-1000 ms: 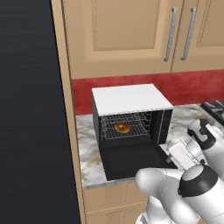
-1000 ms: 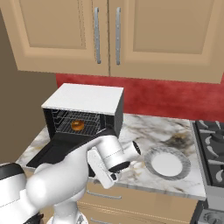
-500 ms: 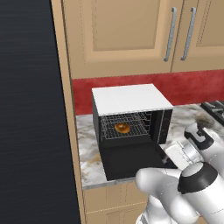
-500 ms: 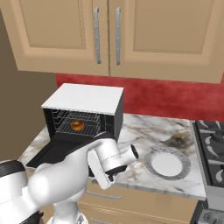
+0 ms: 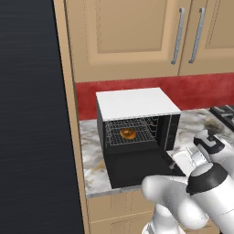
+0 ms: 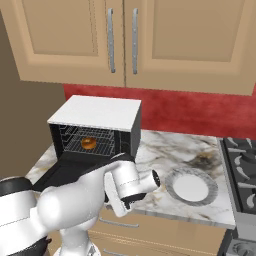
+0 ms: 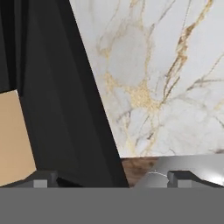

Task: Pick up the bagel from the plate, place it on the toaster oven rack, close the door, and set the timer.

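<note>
On the toaster oven rack [image 5: 130, 131]: bagel [image 5: 127, 133], placed; door [image 5: 137, 165] lowered, likely stiff and hinged, best lifted at its front edge; fingers [image 7: 41, 180] spread, empty.

Door [image 5: 137, 170] down flat — oven mouth unblocked; bare marble counter [image 6: 172, 145] right of oven.

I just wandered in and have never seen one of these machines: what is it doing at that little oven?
A white robot arm is working at a black toaster oven on the marble counter. The bagel already lies on the toaster oven rack, and the plate beside the oven is bare. The door hangs open, folded down flat. The gripper is open, holding nothing, low beside the door's edge. Closing the door seems the likely next move.
</note>
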Tool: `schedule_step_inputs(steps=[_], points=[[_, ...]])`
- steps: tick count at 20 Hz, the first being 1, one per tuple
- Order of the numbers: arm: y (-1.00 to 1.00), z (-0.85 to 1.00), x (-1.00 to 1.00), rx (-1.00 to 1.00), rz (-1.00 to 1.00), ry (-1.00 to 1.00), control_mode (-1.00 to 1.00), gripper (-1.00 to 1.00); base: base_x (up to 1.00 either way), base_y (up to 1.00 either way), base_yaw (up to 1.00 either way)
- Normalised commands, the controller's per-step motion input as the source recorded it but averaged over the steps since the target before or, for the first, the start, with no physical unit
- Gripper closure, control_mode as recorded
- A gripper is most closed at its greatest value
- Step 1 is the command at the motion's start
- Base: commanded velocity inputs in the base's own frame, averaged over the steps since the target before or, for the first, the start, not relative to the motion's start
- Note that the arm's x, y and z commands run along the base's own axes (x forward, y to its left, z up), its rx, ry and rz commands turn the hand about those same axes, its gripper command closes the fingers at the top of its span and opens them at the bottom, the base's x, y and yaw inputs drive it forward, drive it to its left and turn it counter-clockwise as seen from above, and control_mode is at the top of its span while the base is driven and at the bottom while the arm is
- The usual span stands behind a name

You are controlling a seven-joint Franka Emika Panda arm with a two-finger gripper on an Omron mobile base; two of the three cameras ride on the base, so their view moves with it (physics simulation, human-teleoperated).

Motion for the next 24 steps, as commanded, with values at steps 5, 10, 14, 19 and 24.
schedule_step_inputs(steps=[5, 10, 14, 19, 24], points=[[0.2, 0.33, 0.0, 0.08, -0.07, -0.09, -1.0, -1.0, 0.0, 0.0, 0.0], [0.22, 0.44, 0.03, 0.09, -0.09, -0.09, -1.0, -1.0, 0.0, 0.0, 0.0], [0.19, 0.42, 0.12, 0.07, -0.11, -0.09, -1.0, -1.0, 0.0, 0.0, 0.0], [0.21, 0.33, 0.24, 0.05, -0.13, -0.08, -1.0, -1.0, 0.0, 0.0, 0.0], [0.26, 0.02, 0.42, 0.02, -0.15, -0.01, -1.0, -1.0, 0.0, 0.0, 0.0]])
